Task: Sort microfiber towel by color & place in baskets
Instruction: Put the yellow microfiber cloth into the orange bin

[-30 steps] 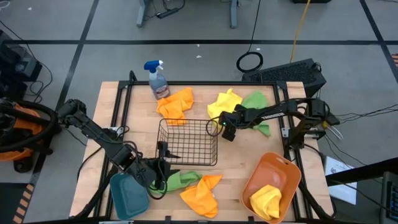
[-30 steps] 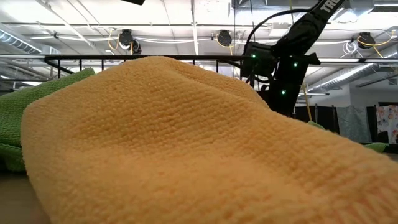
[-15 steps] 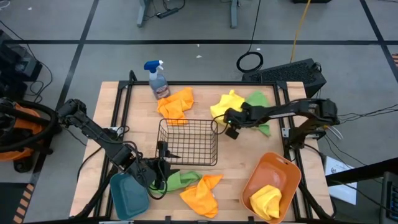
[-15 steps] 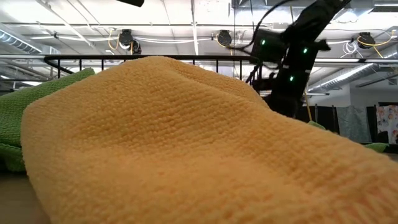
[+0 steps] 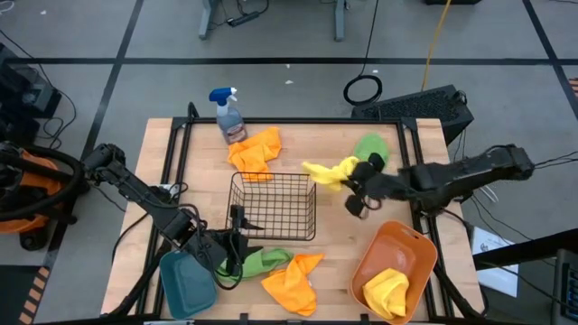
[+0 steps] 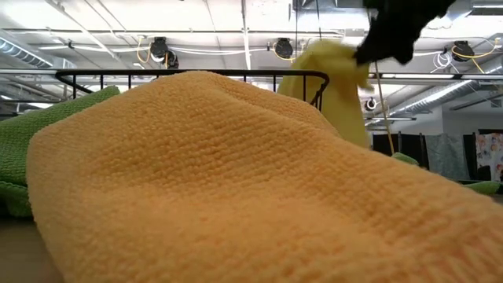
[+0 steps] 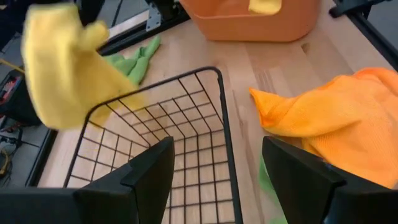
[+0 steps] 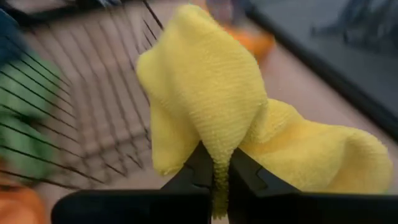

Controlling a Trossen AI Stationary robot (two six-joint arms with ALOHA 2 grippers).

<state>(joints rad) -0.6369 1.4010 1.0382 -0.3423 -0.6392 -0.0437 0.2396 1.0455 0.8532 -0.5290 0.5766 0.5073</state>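
My right gripper (image 5: 350, 181) hangs above the table's middle right, shut on a yellow towel (image 5: 327, 171), which shows blurred in the low view (image 6: 330, 82). My left gripper (image 5: 237, 255) is open at the near edge, beside a green towel (image 5: 264, 262) and an orange towel (image 5: 293, 282). The black wire basket (image 5: 273, 206) stands mid-table. The teal tub (image 5: 187, 282) sits near left. Near right, the orange tub (image 5: 397, 257) holds a yellow towel (image 5: 386, 291). Another orange towel (image 5: 256, 149) and a green one (image 5: 370, 149) lie at the far side. My right gripper pinches the yellow towel between its two fingers at a bunched fold (image 8: 215, 163). The fingers reach in from the table's right side. The towel is lifted clear of the table and drapes from the fingertips (image 8: 199, 160), slack, beside the wire basket's right wall.
A blue-capped spray bottle (image 5: 228, 113) stands at the far left of the table. Black frame rails run along the table's edges (image 5: 172, 153). Bare wood lies between the wire basket and the orange tub (image 5: 339, 235). In the low view, the near orange towel (image 6: 236, 189) fills most of the picture.
My right gripper has drawn back toward the table's right and near side and risen. The yellow towel has come up with it off the far-right heap and now hangs clear of the table, leaving the green towel lying there. The left arm has kept still.
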